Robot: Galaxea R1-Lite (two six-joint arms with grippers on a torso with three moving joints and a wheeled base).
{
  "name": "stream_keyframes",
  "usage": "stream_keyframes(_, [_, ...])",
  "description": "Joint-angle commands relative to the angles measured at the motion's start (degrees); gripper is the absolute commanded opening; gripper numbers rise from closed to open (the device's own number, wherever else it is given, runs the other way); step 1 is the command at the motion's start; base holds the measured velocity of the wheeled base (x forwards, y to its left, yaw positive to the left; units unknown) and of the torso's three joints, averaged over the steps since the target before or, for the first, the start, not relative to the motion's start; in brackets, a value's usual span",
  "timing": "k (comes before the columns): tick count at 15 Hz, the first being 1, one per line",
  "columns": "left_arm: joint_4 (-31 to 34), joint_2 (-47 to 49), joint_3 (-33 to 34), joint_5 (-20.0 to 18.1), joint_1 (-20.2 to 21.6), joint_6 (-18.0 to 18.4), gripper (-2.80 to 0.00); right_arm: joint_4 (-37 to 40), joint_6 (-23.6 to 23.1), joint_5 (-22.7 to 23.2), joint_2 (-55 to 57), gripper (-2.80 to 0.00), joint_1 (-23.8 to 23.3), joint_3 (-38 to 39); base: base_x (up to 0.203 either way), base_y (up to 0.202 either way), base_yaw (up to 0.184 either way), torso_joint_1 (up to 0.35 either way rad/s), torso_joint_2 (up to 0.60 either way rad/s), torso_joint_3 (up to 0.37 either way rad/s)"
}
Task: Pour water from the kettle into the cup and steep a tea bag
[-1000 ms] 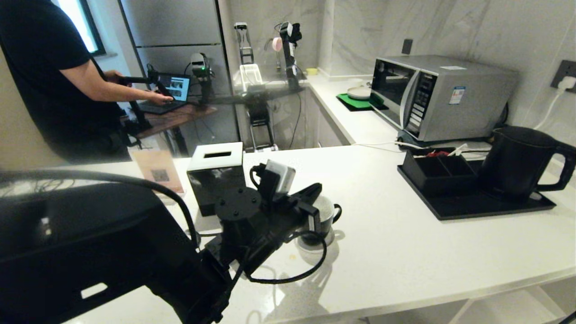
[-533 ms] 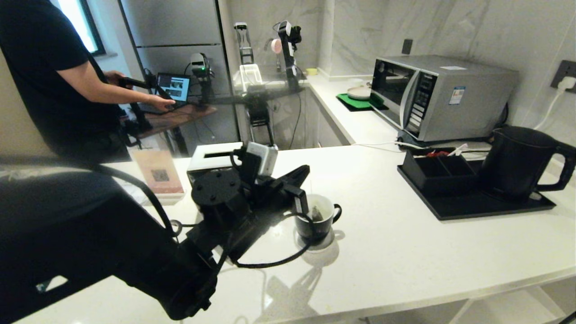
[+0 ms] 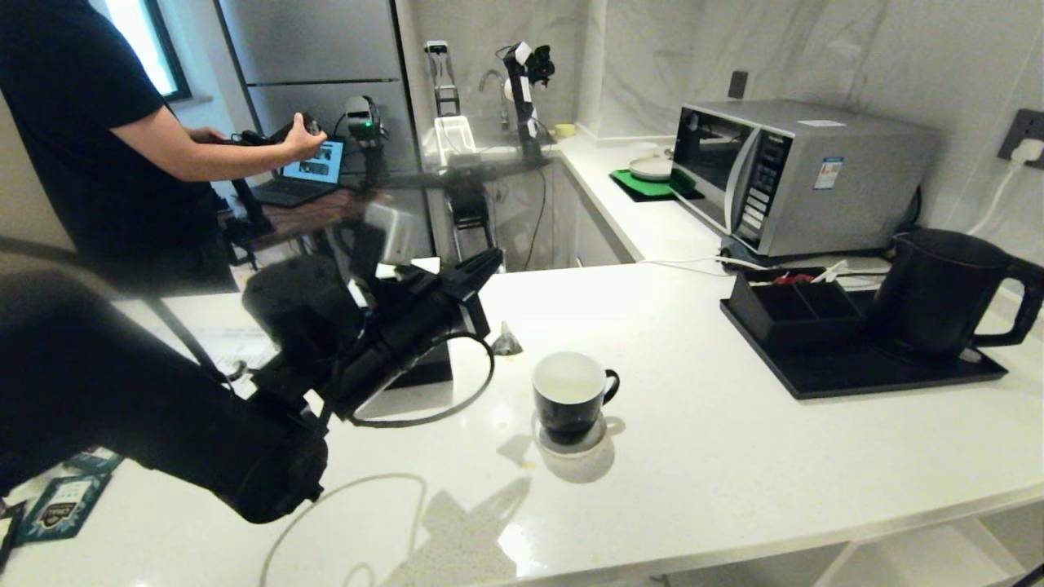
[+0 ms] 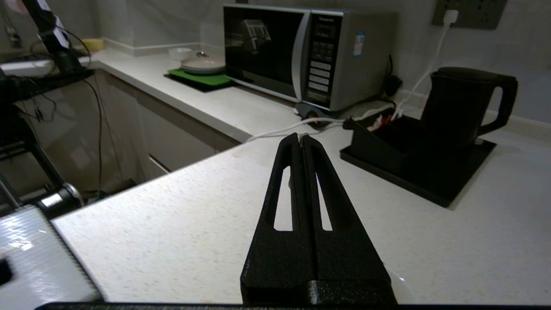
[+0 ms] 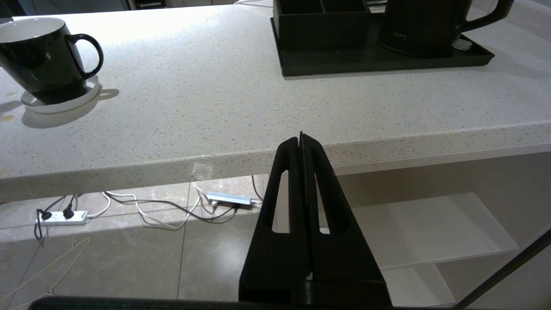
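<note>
The cup point(image 3: 568, 401), glossy black with a white inside, stands on a white coaster in the middle of the counter; a pale pool of water point(image 3: 565, 378) shows in it. My left gripper point(image 3: 492, 259) is raised up and to the left of the cup, shut on the string of the tea bag point(image 3: 506, 342). The bag hangs free above the counter, left of the cup's rim. In the left wrist view the left gripper point(image 4: 301, 137) pinches a pale bit of string at its tips. The kettle point(image 3: 938, 289) stands on the black tray at the right. My right gripper point(image 5: 301, 137) is shut and empty, parked in front of the counter's front edge.
A black tray point(image 3: 856, 373) holds the kettle and a compartment box point(image 3: 783, 314). A microwave point(image 3: 803, 171) stands behind it. A black tissue box point(image 3: 424, 371) sits behind my left arm. Teal sachets point(image 3: 57, 501) lie at the front left. A person point(image 3: 90, 147) stands at the far left by a laptop.
My left gripper has risen and swung left and back from over the cup, lifting the tea bag out of it. The person's hand has moved up from the laptop.
</note>
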Motion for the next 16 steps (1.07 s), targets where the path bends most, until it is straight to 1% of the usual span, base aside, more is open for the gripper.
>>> stream_keyframes(1, [-0.47, -1.29, -0.3, -2.65, 4.03, -0.07, -2.8, -0.01, 0.0, -0.01, -0.02, -2.8, 0.01, 0.0, 0.0, 0.0, 0.0, 0.0, 0.0, 0.0])
stream_keyframes(3, [0.06, -1.68, -2.26, -5.53, 7.02, -0.14, -2.8, -0.01, 0.0, -0.01, 0.06, -2.8, 0.01, 0.0, 0.0, 0.0, 0.0, 0.0, 0.0, 0.0])
stream_keyframes(5, [1.43, -1.72, -5.81, -6.69, 8.25, -0.16, -2.8, -0.01, 0.0, -0.01, 0.06, -2.8, 0.01, 0.0, 0.0, 0.0, 0.0, 0.0, 0.0, 0.0])
stream_keyframes(10, [3.95, -1.81, -12.99, -6.71, 8.88, -0.16, -2.8, -0.01, 0.0, -0.01, -0.02, -2.8, 0.01, 0.0, 0.0, 0.0, 0.0, 0.0, 0.0, 0.0])
stream_keyframes(15, [7.76, -1.64, -18.32, -7.24, 12.96, -0.16, -2.8, -0.01, 0.0, -0.01, -0.02, -2.8, 0.01, 0.0, 0.0, 0.0, 0.0, 0.0, 0.0, 0.0])
stream_keyframes(16, [8.69, -1.87, -18.5, -8.53, 14.06, -0.16, -2.8, -0.01, 0.0, -0.01, 0.06, -2.8, 0.01, 0.0, 0.0, 0.0, 0.0, 0.0, 0.0, 0.0])
